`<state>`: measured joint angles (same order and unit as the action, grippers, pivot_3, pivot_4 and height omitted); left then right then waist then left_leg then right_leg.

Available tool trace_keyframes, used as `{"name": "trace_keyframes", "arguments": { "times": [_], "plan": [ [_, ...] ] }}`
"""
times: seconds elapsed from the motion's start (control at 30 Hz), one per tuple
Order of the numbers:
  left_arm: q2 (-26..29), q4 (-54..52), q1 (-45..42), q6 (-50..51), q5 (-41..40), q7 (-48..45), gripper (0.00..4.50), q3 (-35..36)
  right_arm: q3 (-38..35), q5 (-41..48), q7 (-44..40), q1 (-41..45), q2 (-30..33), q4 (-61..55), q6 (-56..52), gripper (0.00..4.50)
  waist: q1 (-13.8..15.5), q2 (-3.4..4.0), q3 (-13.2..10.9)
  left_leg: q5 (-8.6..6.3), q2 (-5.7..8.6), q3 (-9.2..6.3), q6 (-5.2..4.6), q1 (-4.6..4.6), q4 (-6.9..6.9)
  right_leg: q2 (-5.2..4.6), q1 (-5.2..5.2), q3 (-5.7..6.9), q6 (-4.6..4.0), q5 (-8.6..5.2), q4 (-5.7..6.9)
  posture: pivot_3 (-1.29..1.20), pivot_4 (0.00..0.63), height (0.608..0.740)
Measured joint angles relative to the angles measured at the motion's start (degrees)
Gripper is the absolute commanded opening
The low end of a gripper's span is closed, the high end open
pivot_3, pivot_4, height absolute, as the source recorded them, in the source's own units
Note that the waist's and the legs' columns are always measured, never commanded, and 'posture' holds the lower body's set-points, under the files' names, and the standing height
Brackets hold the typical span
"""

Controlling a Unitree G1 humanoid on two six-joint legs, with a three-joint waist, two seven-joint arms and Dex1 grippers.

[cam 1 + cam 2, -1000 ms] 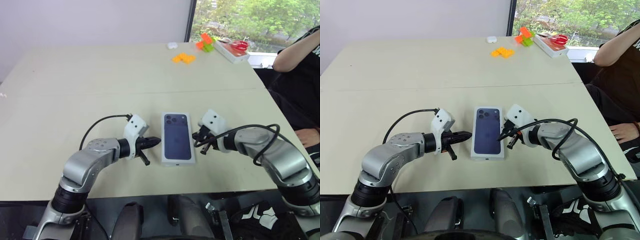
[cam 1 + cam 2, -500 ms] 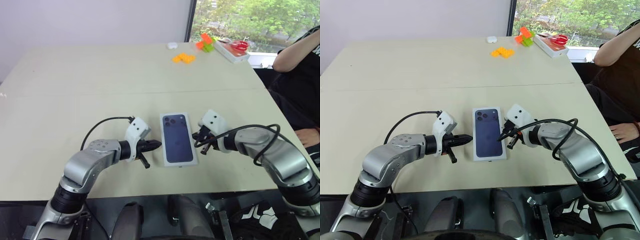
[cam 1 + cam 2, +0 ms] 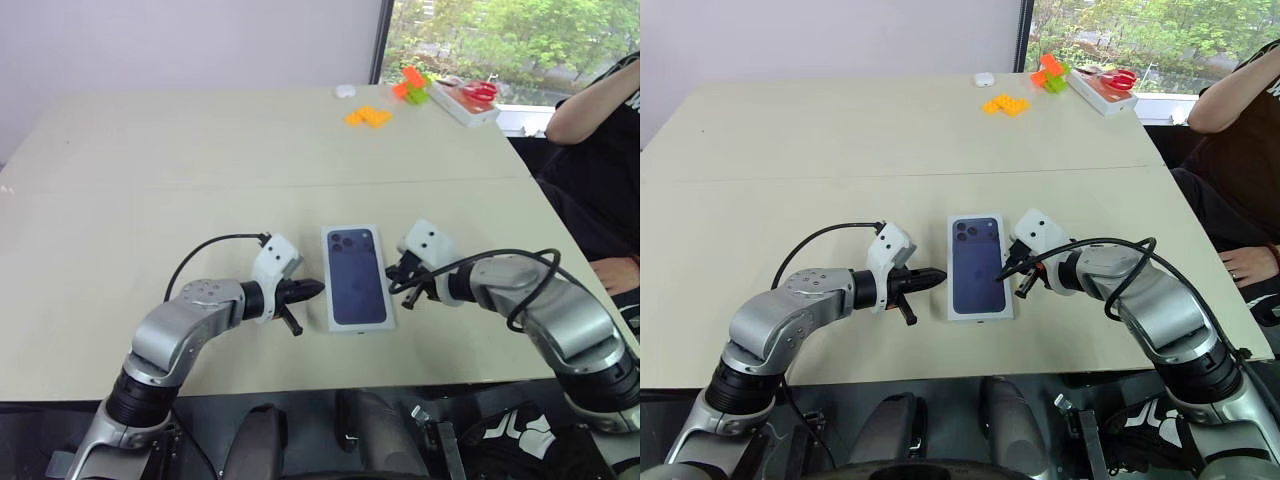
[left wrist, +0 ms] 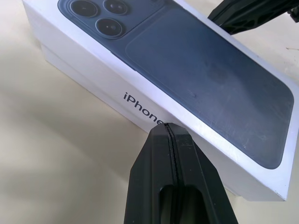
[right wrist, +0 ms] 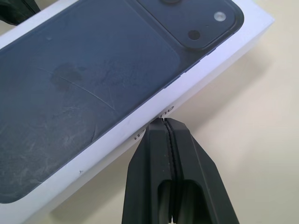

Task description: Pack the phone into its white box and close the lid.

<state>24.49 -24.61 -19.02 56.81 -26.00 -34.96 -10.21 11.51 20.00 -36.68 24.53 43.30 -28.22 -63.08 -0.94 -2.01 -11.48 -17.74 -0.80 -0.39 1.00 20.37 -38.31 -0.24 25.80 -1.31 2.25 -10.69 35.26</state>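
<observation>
Lid point(image 3: 356, 275) with the printed phone picture sits on the white box point(image 4: 93, 81), the pair lying flat on the beige surface point(image 3: 200, 180) between the two arms, near the edge closest to the robot. Both grippers are pinched fully together with nothing held: the left gripper point(image 3: 312, 288) has its tips at the middle of the box's left long side, and the right gripper point(image 3: 393, 277) meets the opposite long side about halfway along. In the wrist views each pair of jaws presses, or very nearly presses, against the white side wall (whether there is true contact on the left I cannot quite say).

Judging by this, the step in hand is squaring and seating the closed package. To do it well, the two tips should push inward evenly and at the same height, low enough to bear on the lid's skirt without tipping it. Unequal pressure would likely skew the box round on the smooth surface.

Long axis of the box runs away from the robot toward the far side of the surface, nearly straight, leaning slightly to the left at the far end. The printed camera cluster point(image 3: 346, 241) marks the far end, at its left corner. The phone itself is presumably inside; I cannot confirm it.
</observation>
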Motion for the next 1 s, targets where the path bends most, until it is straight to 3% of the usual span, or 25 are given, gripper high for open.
{"name": "trace_keyframes", "arguments": {
  "times": [0.5, 0.73, 1.0],
  "plan": [
    [-0.1, 0.0, 0.0, 0.0, 0.0, 0.0, 0.00, 0.1, 0.2, -0.3, 0.2, 0.0, -0.3, 0.4, -0.2, 0.03, 0.0, 0.00, 0.0, 0.00, 0.00, 0.00, 0.00, 0.00, 0.00, 0.00, 0.00, 0.00, 0.00, 0.00, 0.00, 0.00, 0.150, 0.740],
    [-3.5, 0.2, -0.4, 1.1, -2.3, 1.0, 0.00, 4.4, -0.3, -0.3, 0.4, 0.1, -0.7, 0.5, -0.8, 0.03, 0.0, 0.00, 0.0, 0.00, 0.00, -0.01, 0.00, 0.01, 0.00, 0.00, 0.00, 0.00, 0.00, 0.01, 0.00, 0.00, 0.150, 0.740],
    [-3.7, 0.3, -1.1, 1.6, -3.2, 1.3, 0.00, 5.1, -0.3, -0.2, 0.4, 0.2, -0.8, 0.5, -1.1, 0.03, -0.1, 0.00, 0.0, 0.00, 0.00, -0.01, 0.00, 0.00, 0.00, 0.01, 0.00, 0.00, 0.00, 0.01, 0.01, 0.00, 0.150, 0.740]
  ]
}}
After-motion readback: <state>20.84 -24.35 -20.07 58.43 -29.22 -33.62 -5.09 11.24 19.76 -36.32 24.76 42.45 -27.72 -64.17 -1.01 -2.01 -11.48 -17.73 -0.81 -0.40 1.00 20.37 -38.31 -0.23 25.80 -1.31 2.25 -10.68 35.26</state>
